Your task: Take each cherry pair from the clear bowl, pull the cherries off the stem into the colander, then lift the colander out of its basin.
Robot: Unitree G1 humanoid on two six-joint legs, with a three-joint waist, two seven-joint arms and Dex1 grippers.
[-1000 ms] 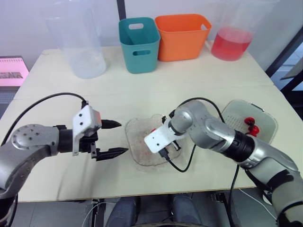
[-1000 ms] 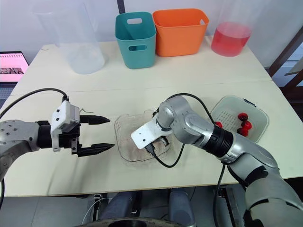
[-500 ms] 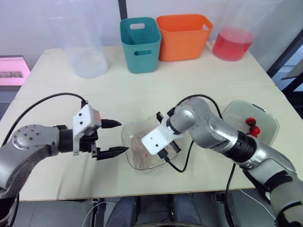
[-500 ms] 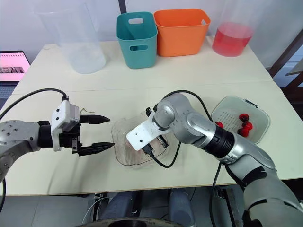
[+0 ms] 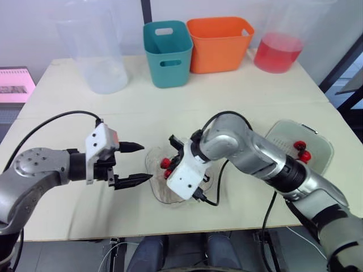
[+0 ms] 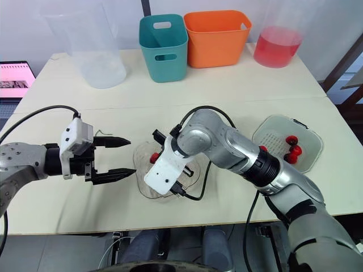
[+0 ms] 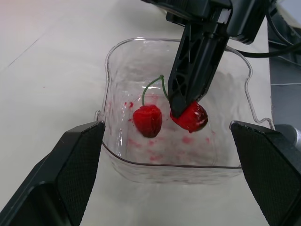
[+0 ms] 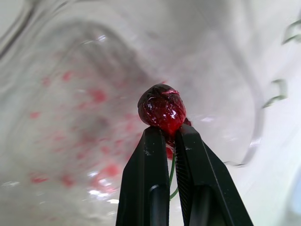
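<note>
One cherry [image 8: 162,109] sits pinched between right fingers [image 8: 144,188].

L arm is bent at the elbow, forearm level and pointed inward toward the R side. L gripper [image 5: 144,162] is held wide open, both fingers horizontal. R arm is reached across the front w/ elbow bent and wrist turned down and inward, so R gripper [image 8: 165,132] is aimed toward the L one. Its fingers are pinched nearly together on a cherry [image 8: 161,108] at the tips. Grippers are near, not touching.
</note>
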